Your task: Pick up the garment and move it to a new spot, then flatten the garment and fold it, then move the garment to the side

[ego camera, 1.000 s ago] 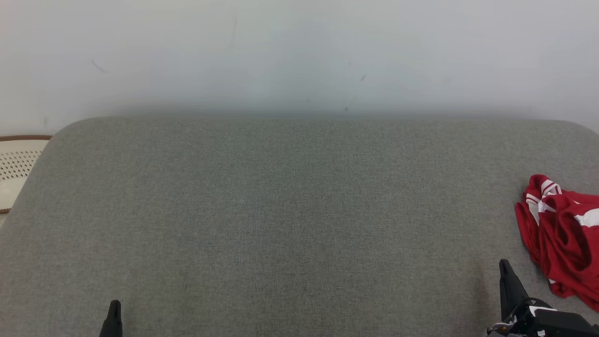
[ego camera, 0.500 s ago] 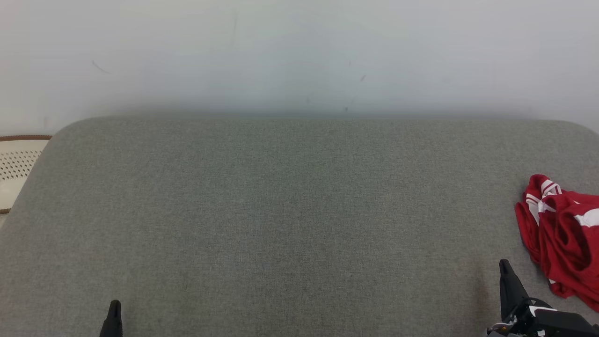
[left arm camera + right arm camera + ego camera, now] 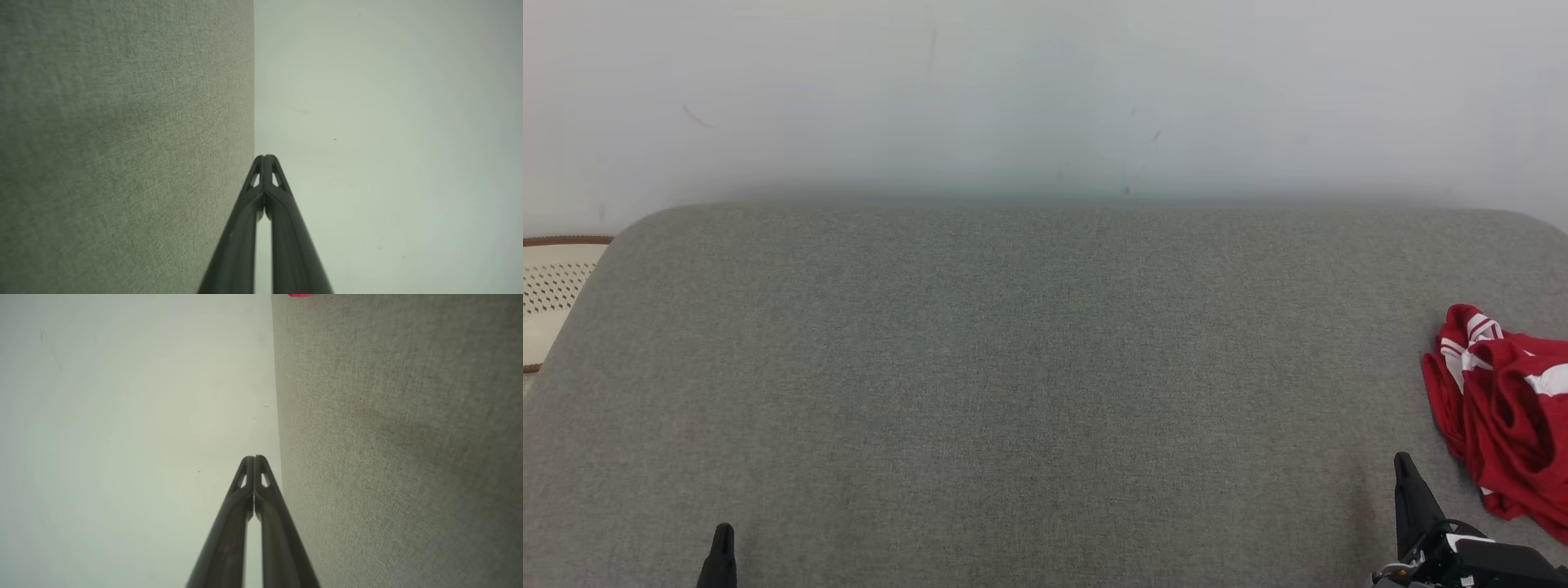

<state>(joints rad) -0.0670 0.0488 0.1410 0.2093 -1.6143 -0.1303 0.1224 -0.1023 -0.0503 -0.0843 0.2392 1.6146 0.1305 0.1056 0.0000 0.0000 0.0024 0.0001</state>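
Note:
The garment (image 3: 1507, 408), red with white stripes, lies crumpled at the right edge of the grey cushioned surface (image 3: 1029, 376), partly cut off by the head view's border. A sliver of the garment (image 3: 301, 295) peeks in at the top of the right wrist view. My right gripper (image 3: 1403, 467) sits at the lower right, just left of the garment and apart from it, shut with nothing in it (image 3: 254, 458). Low at the left, my left gripper (image 3: 722, 535) is shut and empty too, its tips pressed together (image 3: 265, 157).
A pale wall (image 3: 1045, 90) rises behind the cushion's far edge. A cream perforated object with a brown rim (image 3: 551, 294) lies beyond the cushion's left edge. The broad middle of the cushion is bare fabric.

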